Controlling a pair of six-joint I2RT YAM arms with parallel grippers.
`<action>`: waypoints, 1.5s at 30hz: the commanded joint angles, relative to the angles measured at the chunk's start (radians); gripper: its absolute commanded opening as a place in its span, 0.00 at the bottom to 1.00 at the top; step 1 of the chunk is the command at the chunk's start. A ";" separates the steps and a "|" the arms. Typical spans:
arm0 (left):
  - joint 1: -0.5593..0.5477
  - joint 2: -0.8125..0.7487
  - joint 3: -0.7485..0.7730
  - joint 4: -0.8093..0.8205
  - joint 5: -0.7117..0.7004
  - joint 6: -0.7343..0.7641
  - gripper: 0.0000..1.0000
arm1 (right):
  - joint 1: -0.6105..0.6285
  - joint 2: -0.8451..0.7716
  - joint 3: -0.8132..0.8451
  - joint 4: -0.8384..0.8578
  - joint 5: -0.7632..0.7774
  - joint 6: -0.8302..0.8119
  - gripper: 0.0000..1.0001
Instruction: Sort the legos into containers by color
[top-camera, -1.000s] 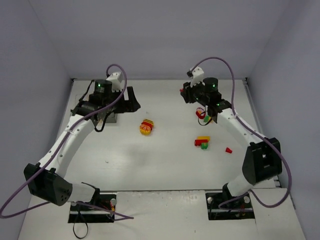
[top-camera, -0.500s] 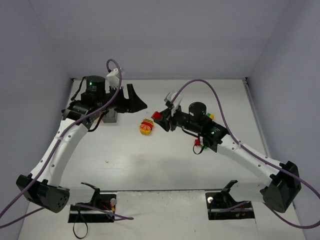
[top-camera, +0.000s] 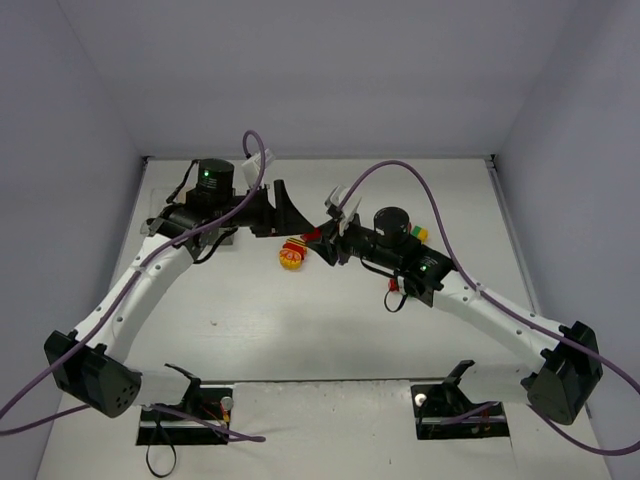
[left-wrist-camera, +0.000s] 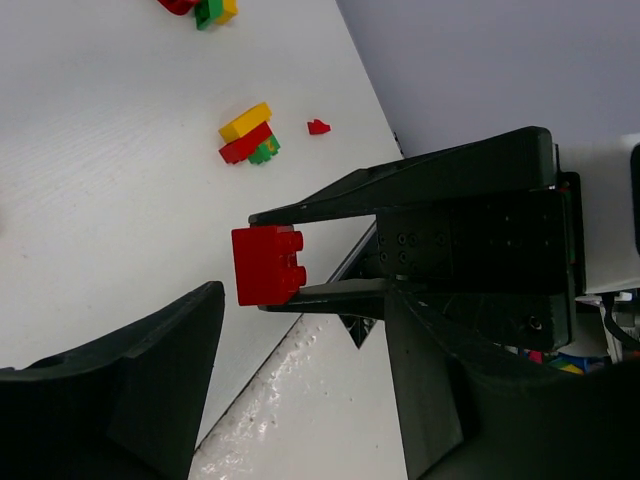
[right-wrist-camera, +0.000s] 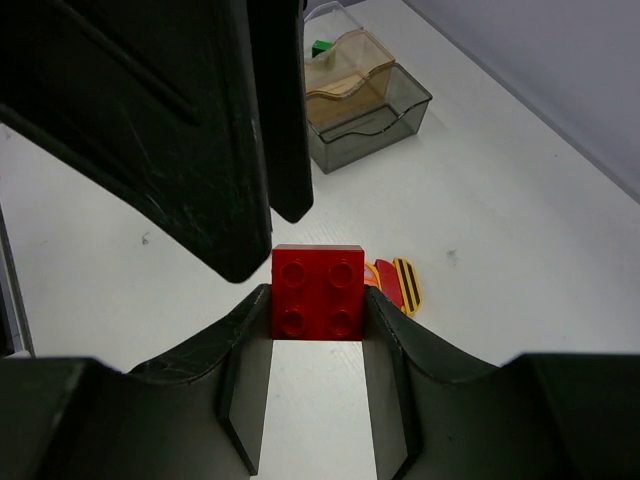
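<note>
The red brick was glossy, hard plastic, square, with four round studs on its face. We saw the right pincer clamped on it, with a matte black finger pressed against either side, holding it above the white, faintly grained table. The left pincer was empty, its broad, scuffed black jaws spread wide. The brick sat just ahead of their tips, in line with the gap, and we could make out no contact.

We counted three joined square boxes of see-through plastic, well apart from the brick: one clear, one tan-amber, one smoky grey. A green piece showed at the clear one.

Three multicoloured lumps lay on the table. A rounded yellow-and-red striped clump was near the held brick, lower down. There was also a yellow, red and green stack, and a red, green and yellow edge clump cut off by the frame. One small loose red piece lay just beside the stack, not touching it.
</note>
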 joint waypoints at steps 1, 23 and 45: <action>-0.015 0.012 0.021 0.067 0.038 -0.011 0.58 | 0.006 -0.031 0.010 0.065 0.019 -0.009 0.00; 0.000 0.074 0.009 0.098 -0.003 -0.001 0.00 | 0.000 0.038 0.044 0.036 0.051 0.025 0.59; 0.511 0.422 0.193 -0.077 -0.808 0.217 0.00 | -0.240 0.029 0.025 -0.096 0.129 0.122 0.78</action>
